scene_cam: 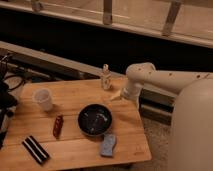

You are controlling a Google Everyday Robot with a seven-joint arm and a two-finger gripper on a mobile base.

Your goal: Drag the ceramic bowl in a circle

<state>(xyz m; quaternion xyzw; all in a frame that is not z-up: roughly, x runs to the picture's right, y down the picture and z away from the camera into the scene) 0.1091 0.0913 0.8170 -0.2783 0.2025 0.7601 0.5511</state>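
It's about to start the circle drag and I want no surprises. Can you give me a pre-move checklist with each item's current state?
1. Ceramic bowl upright, well inside the table edges: ok.
2. Tool touching the bowl: not ok; it is apart, toward the small bottle.
3. Room for a circle: not ok; blue-grey item by the bowl's near rim, red item close beside it.
4. White cup out of the path: ok, well away.
5. Bowl empty: cannot tell; only pale glints show inside.
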